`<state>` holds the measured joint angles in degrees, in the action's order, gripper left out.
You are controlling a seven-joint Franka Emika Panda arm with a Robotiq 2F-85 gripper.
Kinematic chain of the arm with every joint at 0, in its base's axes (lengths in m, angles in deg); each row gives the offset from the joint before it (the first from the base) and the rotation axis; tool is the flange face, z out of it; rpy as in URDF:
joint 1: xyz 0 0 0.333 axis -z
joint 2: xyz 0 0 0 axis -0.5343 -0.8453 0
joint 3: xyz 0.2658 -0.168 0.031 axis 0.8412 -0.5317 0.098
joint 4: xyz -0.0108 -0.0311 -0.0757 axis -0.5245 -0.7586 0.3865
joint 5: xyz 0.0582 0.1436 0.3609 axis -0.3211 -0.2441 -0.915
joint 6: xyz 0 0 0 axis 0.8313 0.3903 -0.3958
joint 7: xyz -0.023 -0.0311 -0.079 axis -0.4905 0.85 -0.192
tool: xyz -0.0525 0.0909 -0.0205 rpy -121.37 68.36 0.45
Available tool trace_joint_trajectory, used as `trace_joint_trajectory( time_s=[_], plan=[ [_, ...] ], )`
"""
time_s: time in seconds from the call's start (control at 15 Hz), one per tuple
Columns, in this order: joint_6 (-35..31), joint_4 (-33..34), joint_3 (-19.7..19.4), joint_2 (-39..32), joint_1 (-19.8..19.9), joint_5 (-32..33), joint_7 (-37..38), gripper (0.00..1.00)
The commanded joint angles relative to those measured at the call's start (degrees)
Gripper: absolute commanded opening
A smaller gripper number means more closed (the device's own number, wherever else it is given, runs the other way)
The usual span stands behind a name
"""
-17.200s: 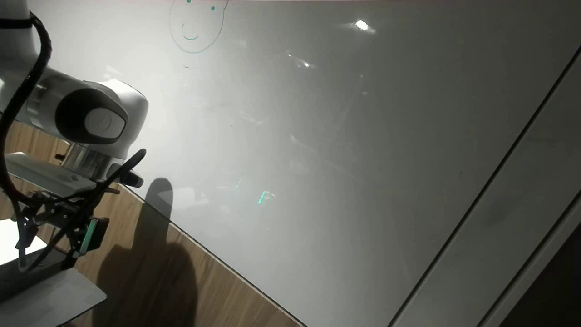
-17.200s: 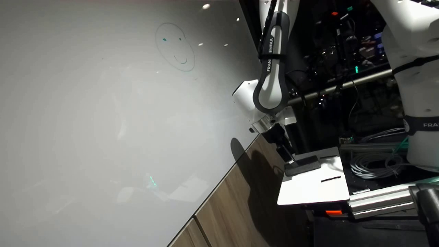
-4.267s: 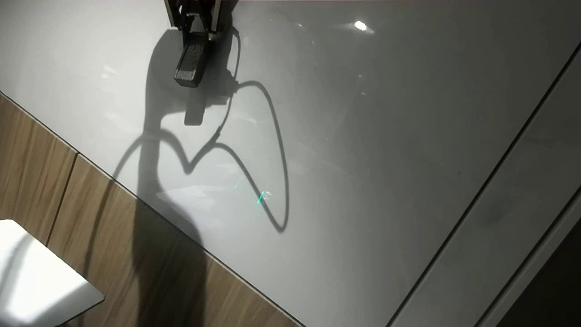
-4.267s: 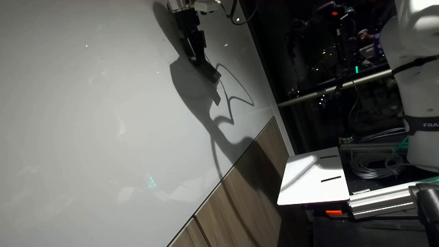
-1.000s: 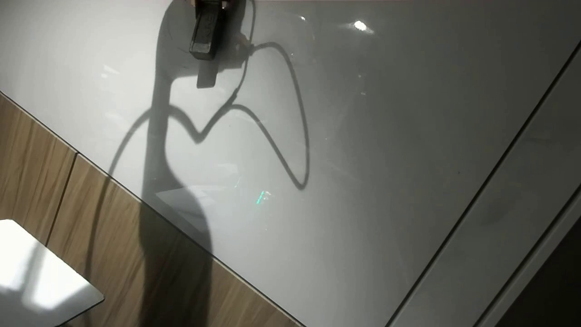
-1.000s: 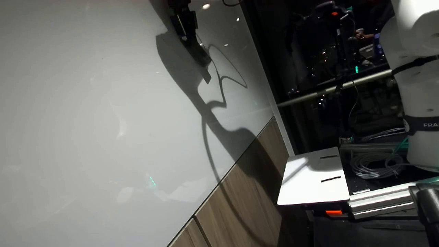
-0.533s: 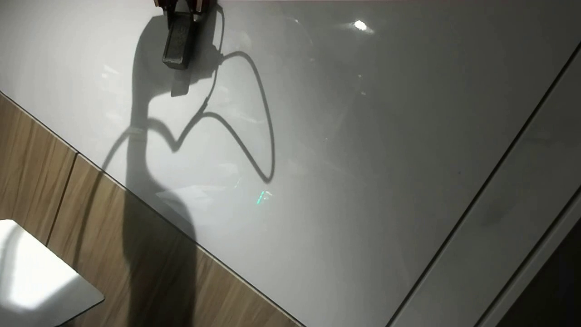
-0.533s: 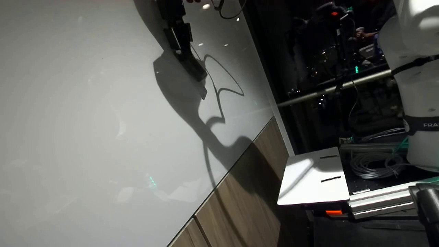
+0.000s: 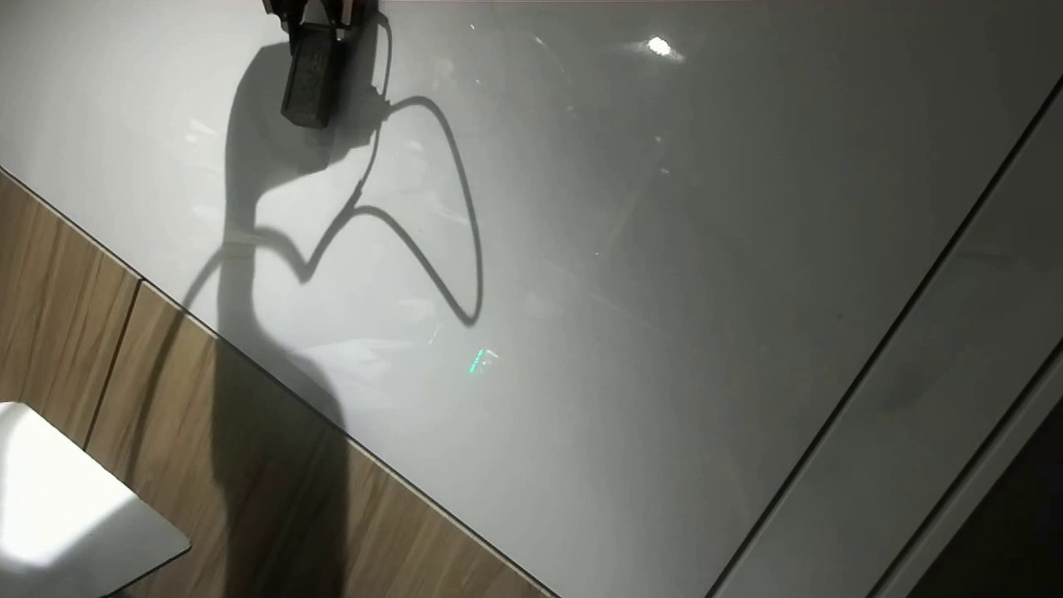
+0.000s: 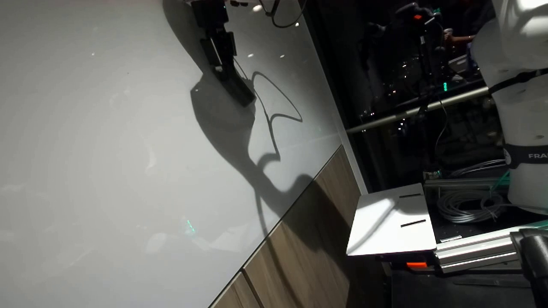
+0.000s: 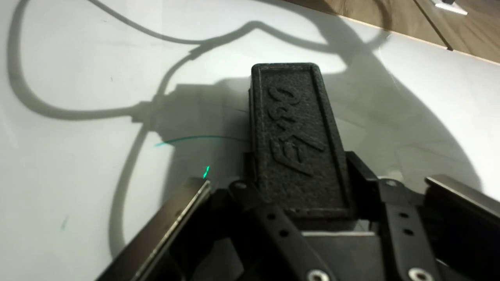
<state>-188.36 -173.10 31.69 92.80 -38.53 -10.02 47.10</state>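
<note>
My gripper (image 11: 300, 168) is shut on a black whiteboard eraser (image 11: 293, 117) with raised lettering, one finger against each long side. In both exterior views the eraser (image 9: 311, 79) (image 10: 240, 88) points downward from the jaws at the top of the picture, in front of the whiteboard (image 9: 631, 374). It is close to the surface; whether it touches cannot be told. Just left of the eraser in the wrist view, a thin green curved line (image 11: 203, 137) runs across the board and passes behind it. The arm's shadow darkens the board around the eraser.
Wood panels (image 10: 274, 261) border the board below. A white shelf (image 10: 385, 231) with dark slots juts out beside them, its corner (image 9: 91, 531) showing at lower left. A coiled cable (image 10: 466, 207) and a metal rail (image 10: 479, 252) lie near a white arm section (image 10: 528, 128).
Much earlier, the gripper was at the eraser on the shelf, and a green smiley face showed on the board. Over the last second the held eraser shifted sideways and slightly down; its shadow drew closer.
</note>
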Motion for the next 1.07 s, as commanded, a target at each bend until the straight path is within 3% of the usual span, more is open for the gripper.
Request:
trace_joint_trajectory(
  time_s=[0.0,0.13,0.2,0.6,1.0],
  plan=[
    [-5.14,-0.74,1.59,0.08,-1.18,1.41,1.73,0.31],
    [-6.06,-0.52,2.38,-0.03,-1.55,2.11,2.27,0.31],
    [-1.00,7.25,2.41,-1.66,-1.44,2.27,0.19,0.31],
    [2.35,16.97,2.91,-3.17,-1.64,2.90,-0.96,0.31],
    [3.46,20.27,1.75,-4.80,-1.00,2.24,-2.07,0.31]
  ],
)
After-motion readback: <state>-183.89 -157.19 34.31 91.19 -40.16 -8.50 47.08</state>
